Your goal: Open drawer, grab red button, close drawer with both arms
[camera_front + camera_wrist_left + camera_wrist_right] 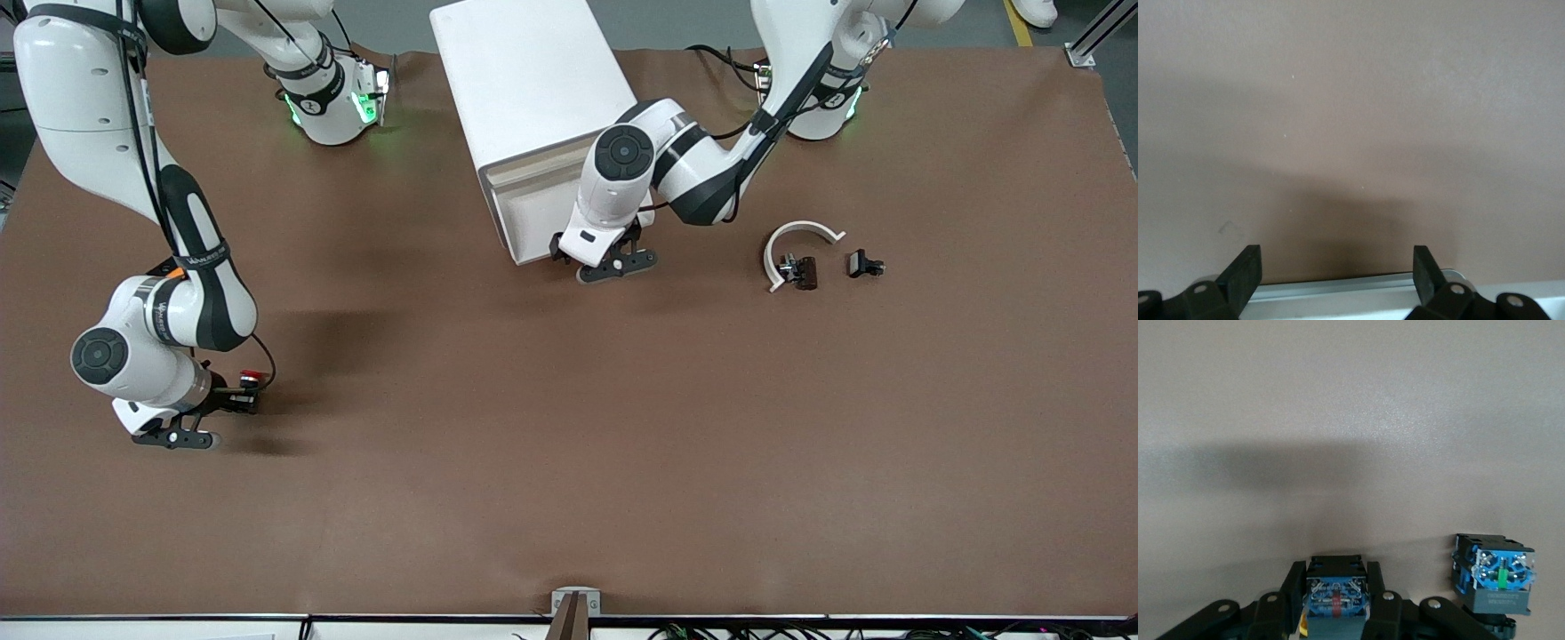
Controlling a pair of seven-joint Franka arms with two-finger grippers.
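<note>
The worktop is seen whole from a high front camera facing both arm bases. Each wrist view is taken close over the brown surface, past its own claw; only that surface is shared.

Robotics lab, two white arms bolted along brown-covered table, aluminium framing, loose cabling

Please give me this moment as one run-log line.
right gripper: shut on button, near table | left gripper: open at drawer front | drawer: open
</note>
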